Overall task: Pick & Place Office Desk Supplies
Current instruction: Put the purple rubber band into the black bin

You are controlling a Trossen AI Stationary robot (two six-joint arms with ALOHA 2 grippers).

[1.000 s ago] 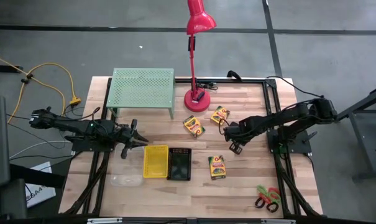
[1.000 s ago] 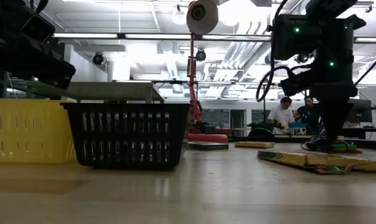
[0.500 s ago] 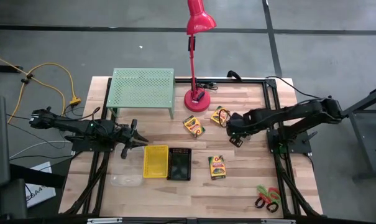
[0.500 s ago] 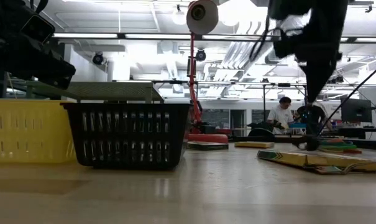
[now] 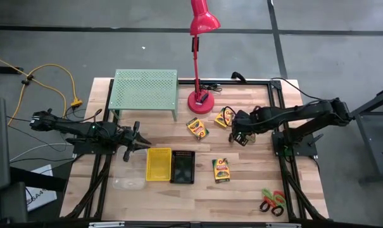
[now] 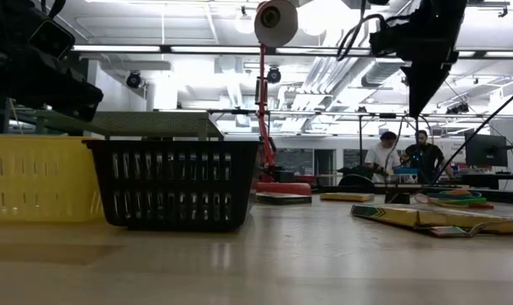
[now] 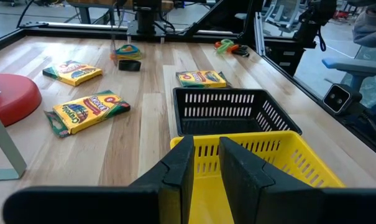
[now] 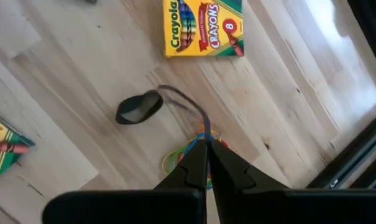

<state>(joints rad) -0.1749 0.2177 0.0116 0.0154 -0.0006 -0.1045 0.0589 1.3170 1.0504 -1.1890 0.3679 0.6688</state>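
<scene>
Loops: a small bunch of coloured loops [image 8: 186,155] lies on the table below the right gripper [image 8: 206,148], with one thin dark loop [image 8: 186,103] curling out of the bunch.
Right gripper: its two fingers are pressed tight together above the coloured loops. It is up above the table (not touching it), over the far right part of the table [image 5: 254,180], just right of a crayon box.
Black band: a small black band [image 8: 138,107] lies flat on the wood under the right gripper.
Crayon boxes: one crayon box [image 5: 224,116] lies just left of the right gripper. A second crayon box [image 5: 197,128] lies left of that one, near the lamp base. A third crayon box [image 5: 221,170] lies nearer, right of the black bin.
Bins: the yellow bin [image 5: 158,164] and the black mesh bin [image 5: 182,166] stand side by side, touching. The clear bin [image 5: 129,183] sits near and to the left of the yellow one.
Scissors: the scissors [image 5: 272,201] lie at the near right corner, well apart from the rest.
Left gripper: the left gripper [image 5: 140,143] waits just left of the yellow bin, with its fingers a little way apart and nothing in them.
Other things: a red lamp [image 5: 201,57] and a green rack [image 5: 145,92] stand at the far side.
</scene>
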